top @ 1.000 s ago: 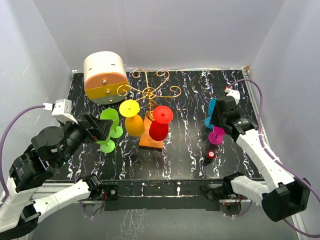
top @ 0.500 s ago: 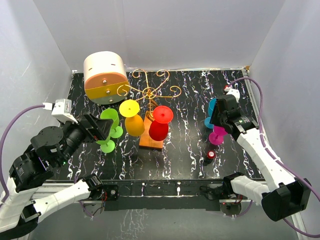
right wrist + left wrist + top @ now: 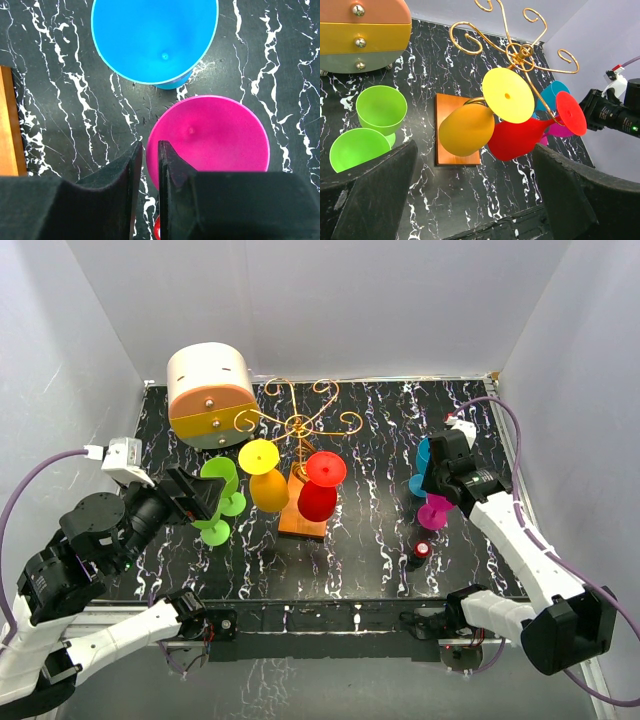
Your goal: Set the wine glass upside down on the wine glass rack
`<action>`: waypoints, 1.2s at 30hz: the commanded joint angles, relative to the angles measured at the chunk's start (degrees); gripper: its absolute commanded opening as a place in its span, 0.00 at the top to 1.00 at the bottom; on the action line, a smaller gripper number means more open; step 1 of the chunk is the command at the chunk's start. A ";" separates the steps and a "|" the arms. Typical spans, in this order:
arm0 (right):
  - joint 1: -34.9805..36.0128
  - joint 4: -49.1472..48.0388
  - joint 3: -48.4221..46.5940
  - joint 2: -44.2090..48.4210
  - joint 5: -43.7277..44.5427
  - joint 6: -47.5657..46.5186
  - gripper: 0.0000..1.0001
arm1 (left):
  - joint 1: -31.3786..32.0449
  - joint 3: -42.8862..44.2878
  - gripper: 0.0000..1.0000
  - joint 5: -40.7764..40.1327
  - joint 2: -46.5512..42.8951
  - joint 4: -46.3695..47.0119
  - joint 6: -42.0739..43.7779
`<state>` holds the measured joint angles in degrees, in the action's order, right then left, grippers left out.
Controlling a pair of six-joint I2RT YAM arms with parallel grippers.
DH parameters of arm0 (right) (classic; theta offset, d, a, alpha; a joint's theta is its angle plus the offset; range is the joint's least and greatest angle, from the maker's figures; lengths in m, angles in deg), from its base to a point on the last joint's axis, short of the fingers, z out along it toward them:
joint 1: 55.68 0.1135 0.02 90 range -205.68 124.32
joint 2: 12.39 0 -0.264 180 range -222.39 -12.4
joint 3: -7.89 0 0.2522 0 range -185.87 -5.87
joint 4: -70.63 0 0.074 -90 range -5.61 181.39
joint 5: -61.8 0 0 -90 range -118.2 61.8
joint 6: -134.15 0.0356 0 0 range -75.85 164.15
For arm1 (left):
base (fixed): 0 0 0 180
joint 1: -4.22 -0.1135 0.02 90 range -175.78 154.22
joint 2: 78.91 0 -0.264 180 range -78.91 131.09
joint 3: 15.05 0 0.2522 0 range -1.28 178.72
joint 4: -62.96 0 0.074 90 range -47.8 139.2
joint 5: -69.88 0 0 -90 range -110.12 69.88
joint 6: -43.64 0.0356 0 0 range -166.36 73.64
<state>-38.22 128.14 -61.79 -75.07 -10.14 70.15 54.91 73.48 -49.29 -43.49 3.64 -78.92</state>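
The wine glass rack (image 3: 300, 425) is a gold wire stand on an orange base (image 3: 303, 518); it also shows in the left wrist view (image 3: 520, 50). A yellow glass (image 3: 266, 485) and a red glass (image 3: 320, 495) hang upside down on it. Two green glasses (image 3: 218, 495) stand right in front of my left gripper (image 3: 200, 498), which is wide open and empty. A blue glass (image 3: 155, 40) and a magenta glass (image 3: 210, 137) stand upright at the right. My right gripper (image 3: 150, 150) hovers over the magenta glass's left rim, its jaws shut to a narrow slit, holding nothing.
A cream-and-orange drum-shaped box (image 3: 208, 395) stands at the back left, close to the rack's scroll arms. A small red-topped item (image 3: 422, 550) lies just in front of the magenta glass. White walls close in the black marbled table (image 3: 370, 460) on three sides.
My right gripper has shifted very slightly over the blue and magenta glasses. The left arm and all glasses have stayed put.
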 commanded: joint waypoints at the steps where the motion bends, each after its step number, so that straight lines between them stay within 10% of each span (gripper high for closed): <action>1: -0.31 -0.47 -1.00 -0.12 1.39 -0.05 0.85 | -0.23 1.61 0.02 -0.14 -0.48 0.56 1.06; 18: -0.39 1.69 -3.05 -0.35 -1.44 -0.37 1.00 | -0.23 3.29 0.01 4.87 0.27 4.80 3.11; 36: -0.33 10.24 -21.16 6.82 -14.51 -1.40 1.00 | -0.18 5.87 0.01 29.86 8.81 27.94 6.84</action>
<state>-38.44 139.61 -78.92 -70.90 -20.24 69.49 54.91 77.37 -26.21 -38.85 24.95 -71.90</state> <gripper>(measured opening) 0.019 0.985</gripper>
